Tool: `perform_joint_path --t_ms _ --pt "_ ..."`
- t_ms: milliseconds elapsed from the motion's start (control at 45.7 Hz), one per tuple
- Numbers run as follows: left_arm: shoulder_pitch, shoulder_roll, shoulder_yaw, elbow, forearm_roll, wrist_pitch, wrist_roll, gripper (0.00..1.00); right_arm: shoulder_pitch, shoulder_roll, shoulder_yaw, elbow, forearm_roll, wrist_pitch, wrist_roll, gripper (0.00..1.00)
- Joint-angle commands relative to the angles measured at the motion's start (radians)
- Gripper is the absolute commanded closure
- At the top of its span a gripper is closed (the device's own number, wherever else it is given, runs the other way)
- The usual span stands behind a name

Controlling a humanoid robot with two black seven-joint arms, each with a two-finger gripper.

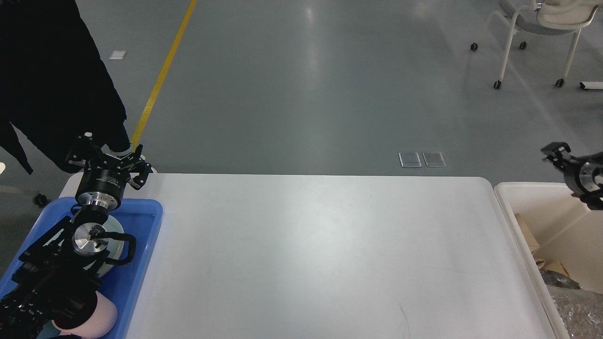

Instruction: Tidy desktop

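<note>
The desktop (320, 254) is a large white table top with rounded corners, and its middle carries nothing. My left gripper (110, 156) hovers over the far left corner, above the blue tray (143, 245); its fingers are spread and hold nothing. My right gripper (556, 153) comes in at the right edge, above the cream-white bin (523, 193). Only part of it shows, so I cannot tell how its jaws stand. Nothing shows in it.
The tray holds a pink cup (106, 318) and a white dish (118, 226), partly hidden by my left arm. The bin holds cardboard scraps (524, 226) and a crumpled foil bag (579, 310). A person in black (47, 70) stands at the far left. A wheeled chair (541, 19) stands far right.
</note>
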Motion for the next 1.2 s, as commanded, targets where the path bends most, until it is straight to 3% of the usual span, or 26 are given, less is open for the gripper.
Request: perform_joint_path --t_ms 0,131,219,328,481,525,591,678,700,766,809,1006,1181 --pt "0.0 0.0 0.0 0.0 0.0 0.0 0.0 0.03 0.062 0.098 -0.011 0.0 -0.001 0.0 -0.001 0.0" --pt "0.0 0.0 0.0 0.0 0.0 0.0 0.0 0.03 0.14 0.127 0.052 0.003 0.005 -0.007 -0.001 0.0" --pt "0.0 0.0 0.0 0.0 0.0 0.0 0.0 0.03 0.105 0.119 0.294 -0.013 0.004 -0.018 -0.001 0.0" --pt "0.0 0.0 0.0 0.0 0.0 0.0 0.0 0.03 -0.063 0.124 0.642 -0.111 0.0 -0.021 -0.001 0.0" --pt "0.0 0.0 0.0 0.0 0.0 0.0 0.0 0.03 -0.246 0.153 0.943 -0.225 -0.006 -0.02 0.022 0.0" --pt "0.0 0.0 0.0 0.0 0.0 0.0 0.0 0.03 -0.281 0.154 1.004 -0.228 -0.006 -0.02 0.076 0.0" --pt "0.0 0.0 0.0 0.0 0.0 0.0 0.0 0.03 -0.338 0.154 1.092 -0.228 -0.006 -0.021 0.213 0.0" --pt "0.0 0.0 0.0 0.0 0.0 0.0 0.0 0.03 -0.413 0.154 1.185 -0.225 -0.007 -0.018 0.43 0.0" --pt "0.0 0.0 0.0 0.0 0.0 0.0 0.0 0.03 -0.46 0.154 1.225 -0.224 -0.007 -0.018 0.565 0.0" --pt "0.0 0.0 0.0 0.0 0.0 0.0 0.0 0.03 -0.517 0.156 1.267 -0.219 -0.006 -0.014 0.688 0.0" --pt "0.0 0.0 0.0 0.0 0.0 0.0 0.0 0.03 -0.553 0.156 1.302 -0.211 -0.006 -0.012 0.705 0.0" --pt "0.0 0.0 0.0 0.0 0.0 0.0 0.0 0.03 -0.669 0.188 1.544 -0.142 -0.006 -0.001 0.703 0.0" --pt "0.0 0.0 0.0 0.0 0.0 0.0 0.0 0.03 -0.669 0.214 1.572 -0.136 -0.006 -0.003 0.703 0.0"
